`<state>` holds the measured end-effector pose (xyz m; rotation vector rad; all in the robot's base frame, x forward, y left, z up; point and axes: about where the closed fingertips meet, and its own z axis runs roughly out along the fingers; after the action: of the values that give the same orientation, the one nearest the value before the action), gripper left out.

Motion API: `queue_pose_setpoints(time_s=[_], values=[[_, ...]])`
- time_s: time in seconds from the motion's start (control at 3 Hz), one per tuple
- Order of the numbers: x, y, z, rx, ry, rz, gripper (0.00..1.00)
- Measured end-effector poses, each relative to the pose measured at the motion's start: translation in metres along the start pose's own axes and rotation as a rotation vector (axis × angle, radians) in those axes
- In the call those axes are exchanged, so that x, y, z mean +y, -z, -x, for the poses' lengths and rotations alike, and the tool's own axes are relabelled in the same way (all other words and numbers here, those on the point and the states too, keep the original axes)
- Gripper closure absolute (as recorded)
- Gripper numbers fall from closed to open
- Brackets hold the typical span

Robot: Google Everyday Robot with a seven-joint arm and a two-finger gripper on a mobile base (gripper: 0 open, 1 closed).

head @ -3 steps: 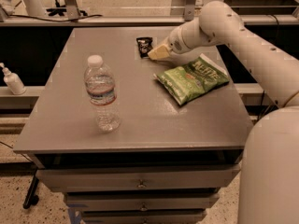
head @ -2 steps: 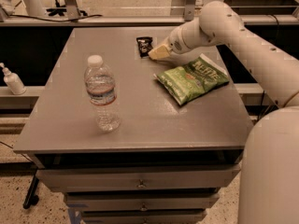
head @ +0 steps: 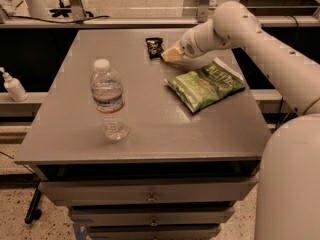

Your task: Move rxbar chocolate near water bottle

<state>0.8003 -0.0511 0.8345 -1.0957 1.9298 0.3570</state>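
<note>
One claw point(head: 170, 55) sits just beside the rxbar chocolate point(head: 154, 46), at its 4 o'clock; open or closed, I cannot tell. The water bottle point(head: 109, 101) stands at its 7 o'clock.

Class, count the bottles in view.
2: the water bottle stands on the table, front left; a small pump bottle sits off the table, far left. The gripper is beside the rxbar chocolate.

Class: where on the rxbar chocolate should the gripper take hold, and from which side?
Probably across its narrow width, from above: the rxbar chocolate lies flat on the table, so only its long edges offer purchase. The gripper is beside it.
</note>
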Motion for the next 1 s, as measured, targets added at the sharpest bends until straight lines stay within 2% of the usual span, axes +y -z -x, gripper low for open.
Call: queue_pose_setpoints(time_s=[0.33,0.67,1.0], values=[[0.0,0.0,0.0,0.0,0.0,0.0,1.0],[0.008,0.044,0.037,-0.06,0.083,-0.061,1.0],[0.025,0.14,0.12,-0.183,0.272,-0.194,1.0]])
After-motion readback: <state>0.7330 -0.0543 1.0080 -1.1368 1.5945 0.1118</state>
